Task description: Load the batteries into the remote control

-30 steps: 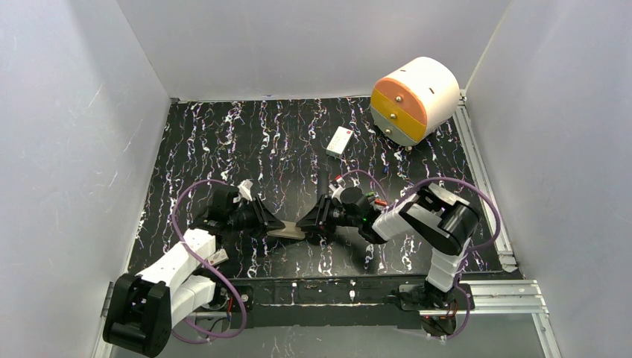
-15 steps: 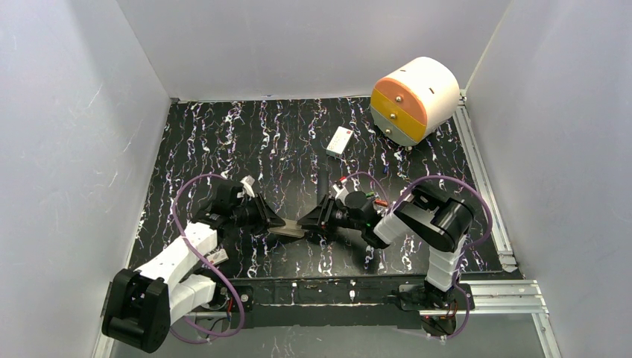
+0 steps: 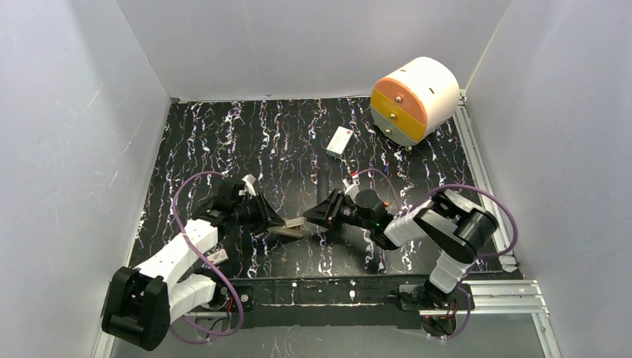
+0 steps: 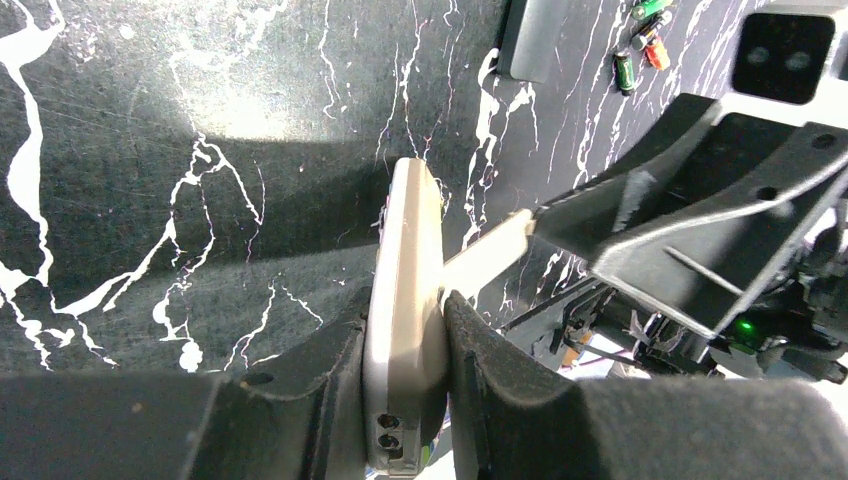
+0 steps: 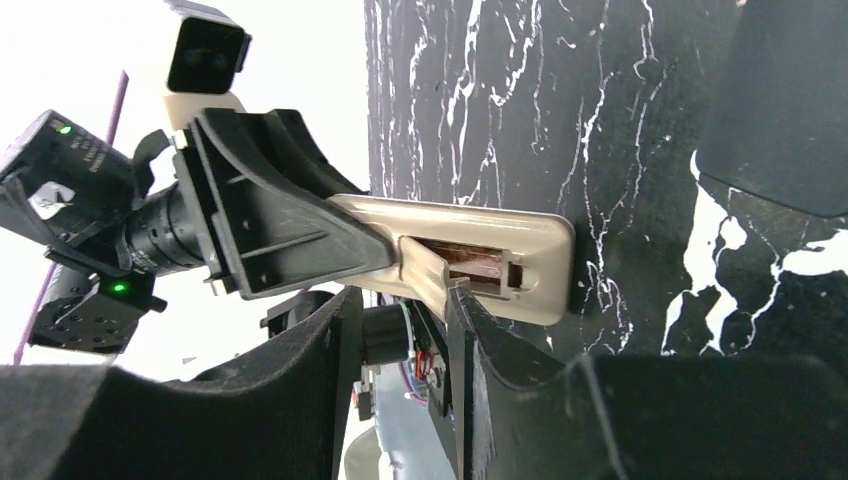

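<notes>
Left gripper [image 4: 405, 305]: clamped on the small white handset remote control [image 4: 408, 215], which it holds on edge, greyish-beige back toward the right arm.

Right gripper [image 5: 400, 290]: jaws part-way apart around the thin beige battery cover [image 5: 425, 268], which is tilted up off the bay. One pad touches it; I cannot tell whether it is pinched.

The little green and red cylinder batteries [image 4: 627, 72] lie loose on the black white-veined table mat [image 3: 283, 142], well beyond the remote.

Risks, my judgement:
- The cover slips off a one-sided contact and drops.
- A skewed pull jams its tab.
- The same pull twists the remote in the left grip.
</notes>
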